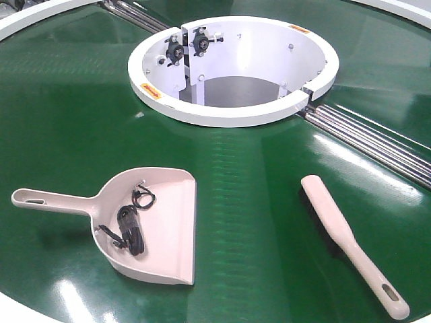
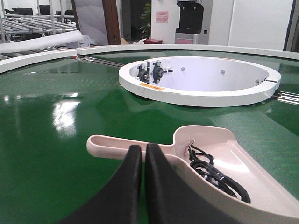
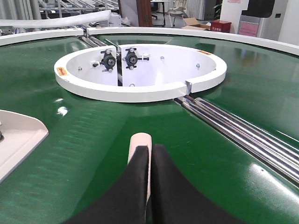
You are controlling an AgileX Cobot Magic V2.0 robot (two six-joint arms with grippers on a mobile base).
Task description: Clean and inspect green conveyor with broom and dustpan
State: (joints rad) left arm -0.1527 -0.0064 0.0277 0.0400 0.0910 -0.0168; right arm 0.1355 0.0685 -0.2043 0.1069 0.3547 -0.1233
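Observation:
A beige dustpan (image 1: pixel 165 222) lies on the green conveyor (image 1: pixel 256 195) at front left, handle pointing left, with a black cable (image 1: pixel 129 225) inside it. A beige broom (image 1: pixel 337 232) lies at front right, handle toward the near edge. Neither gripper shows in the front view. In the left wrist view my left gripper (image 2: pixel 143 148) is shut and empty, well back from the dustpan (image 2: pixel 224 144) handle and high above the belt. In the right wrist view my right gripper (image 3: pixel 150 148) is shut and empty, with the broom (image 3: pixel 140 140) lying on the belt beyond its tips.
A white ring (image 1: pixel 232 67) around a round opening stands in the conveyor's middle, with black bearings on its inner wall. Steel rollers (image 1: pixel 377 138) run from it to the right. The dustpan's lip (image 3: pixel 16 135) shows at the left of the right wrist view.

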